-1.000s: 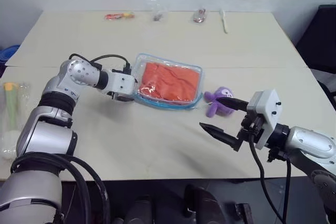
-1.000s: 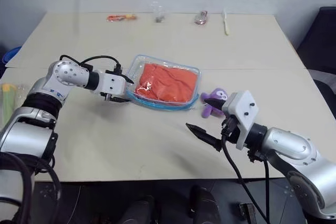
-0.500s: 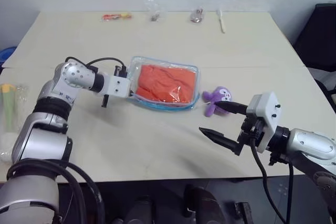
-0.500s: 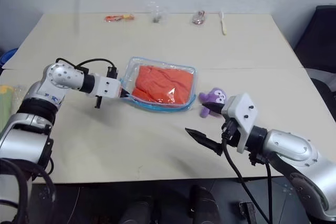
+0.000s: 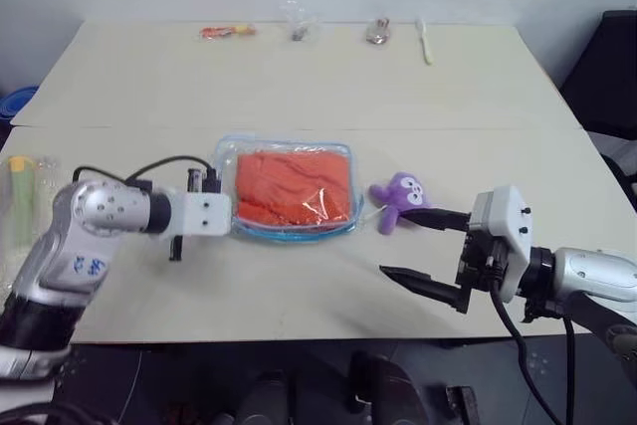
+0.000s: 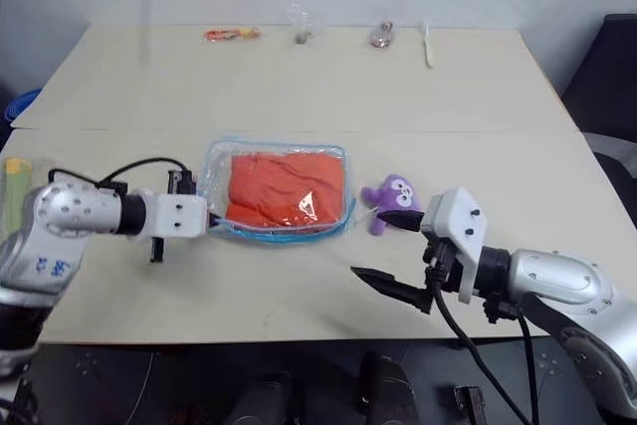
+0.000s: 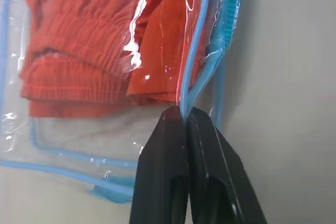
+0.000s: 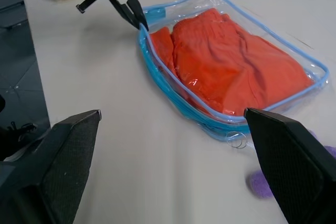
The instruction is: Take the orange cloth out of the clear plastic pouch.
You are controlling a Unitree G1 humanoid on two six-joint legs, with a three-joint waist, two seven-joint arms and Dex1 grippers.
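Head views: clear plastic pouch [image 5: 289,189] flat mid-worktop, toward the near edge, orange cloth [image 5: 295,184] sealed inside; purple plush toy [image 5: 396,200] just beside it. Left wrist view: left gripper [image 7: 185,115], fingers clamped on the pouch's blue edging, probably to anchor it. Right wrist view: right gripper [image 8: 170,156], fingers wide apart, facing the pouch, apparently ready to open it.

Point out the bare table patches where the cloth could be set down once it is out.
Free: the wide stretch between the pouch and the small items along the far edge; also the near strip between the left gripper and right gripper. Crowded: around the purple toy beside the pouch.
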